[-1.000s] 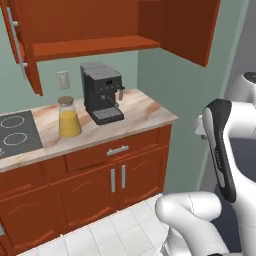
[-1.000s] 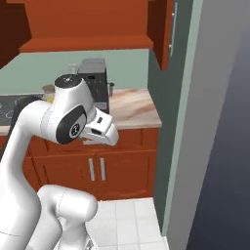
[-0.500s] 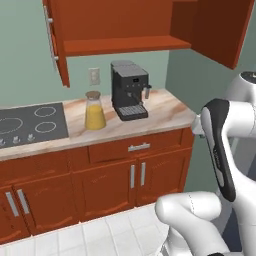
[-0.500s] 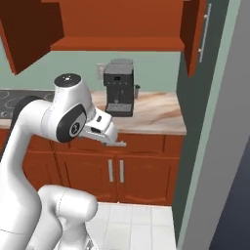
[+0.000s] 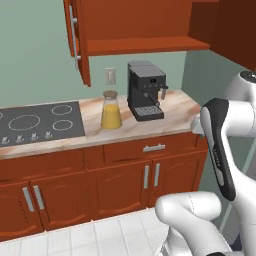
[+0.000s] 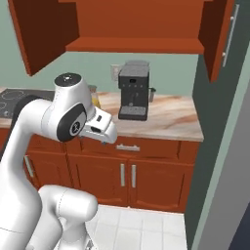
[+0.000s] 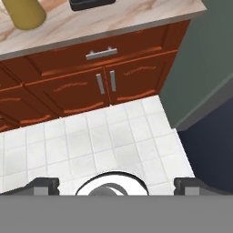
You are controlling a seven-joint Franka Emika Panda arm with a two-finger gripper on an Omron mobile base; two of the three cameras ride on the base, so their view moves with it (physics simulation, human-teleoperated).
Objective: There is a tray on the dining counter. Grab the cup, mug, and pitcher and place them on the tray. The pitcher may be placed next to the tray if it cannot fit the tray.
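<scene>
Pincer (image 7: 116, 186) aimed down at white floor tiles (image 7: 113, 136), fingertips (image 7: 43, 185) set wide apart at the two bottom corners of the hand view, nothing between them. Arm held folded above the floor, well short of the cabinet fronts (image 5: 125, 180). Ahead, red-brown base cabinets with steel handles and one drawer (image 5: 154, 148) under a marbled worktop (image 5: 170, 107). Pitcher (image 5: 111, 109) upright on that worktop, clear glass with brown round lid and orange-yellow liquid, standing between the black cooktop (image 5: 37, 122) and the black coffee machine (image 5: 145, 90), apart from both. Same pitcher noted in the right base view (image 6: 95, 100), mostly hidden behind the arm's upper joint, and at the top left edge of the hand view (image 7: 27, 13), lower body alone visible. Coffee machine against the back wall, drip tray toward the front. Wall socket (image 5: 110, 76) on the green wall just above the pitcher. Upper cabinets (image 5: 140, 25) with doors swung open over the worktop. Grey-green wall panel (image 6: 215, 146) bounding the worktop at its right end.
</scene>
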